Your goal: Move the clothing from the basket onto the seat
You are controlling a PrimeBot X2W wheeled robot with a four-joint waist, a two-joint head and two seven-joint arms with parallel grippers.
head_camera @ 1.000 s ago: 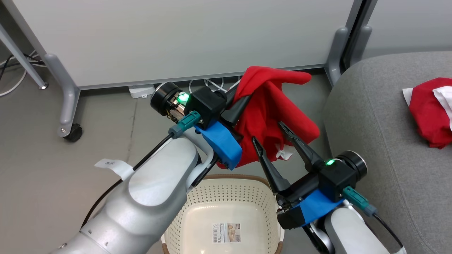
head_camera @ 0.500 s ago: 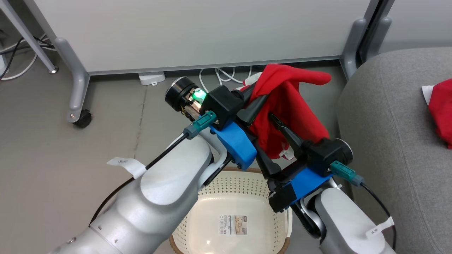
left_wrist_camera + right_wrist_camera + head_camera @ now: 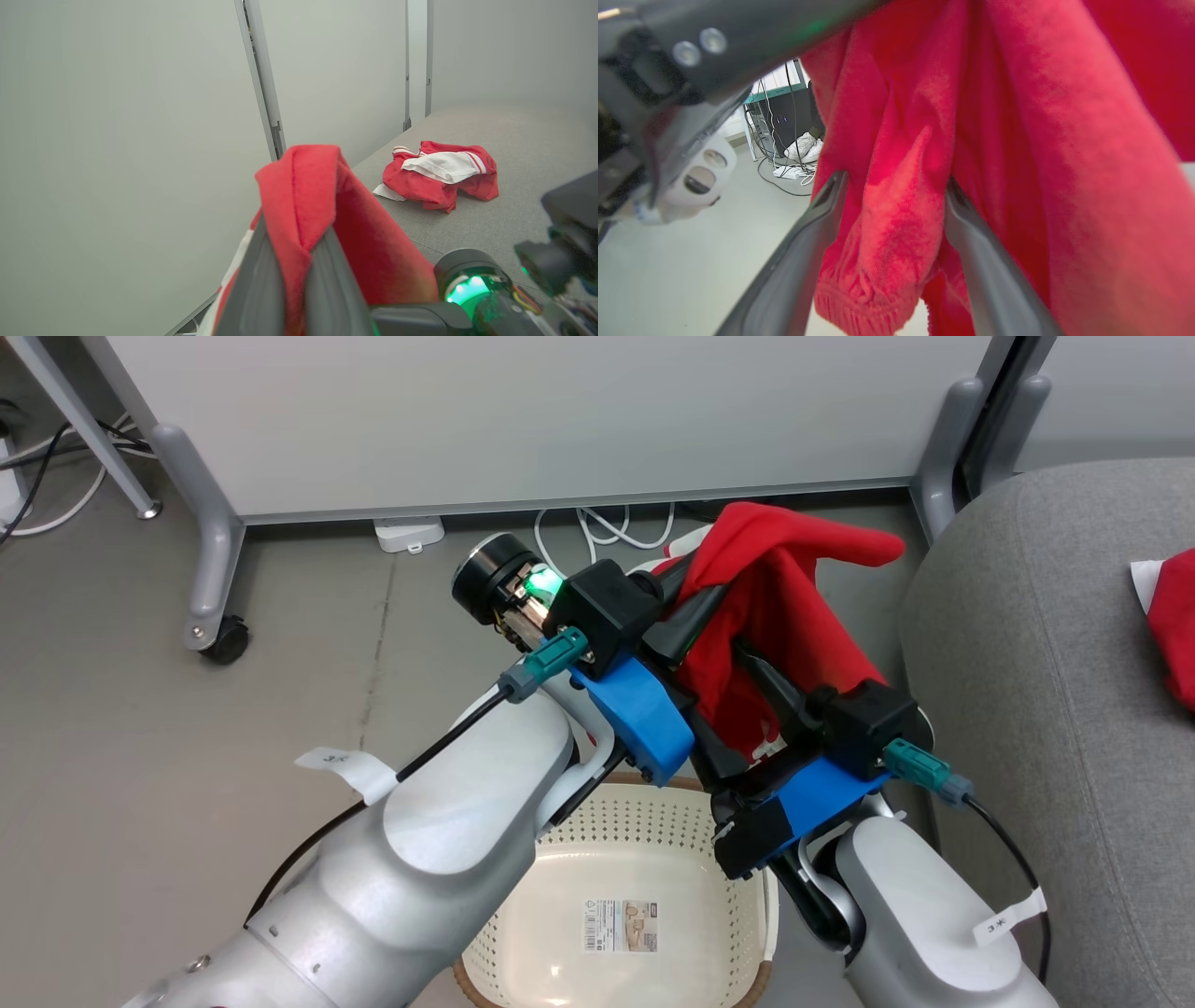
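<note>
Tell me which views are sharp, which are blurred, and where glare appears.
Head view: sharp, evenly lit, soft glare on the left forearm. Left wrist view: the held garment looks soft; the other garment, on the seat, is sharper. Right wrist view: the held garment, inside the open right hand, is blurred.

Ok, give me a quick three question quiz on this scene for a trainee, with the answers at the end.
1. True or false: one red garment lies on the seat.
2. How does the left end effector stand toward the lifted garment? A) open, apart from it B) shut on it C) under it, not touching
3. Fill in: the fingers of the right end effector stand ___, with the lifted garment hanging between them.
Key: 1 true; 2 B; 3 apart.
</note>
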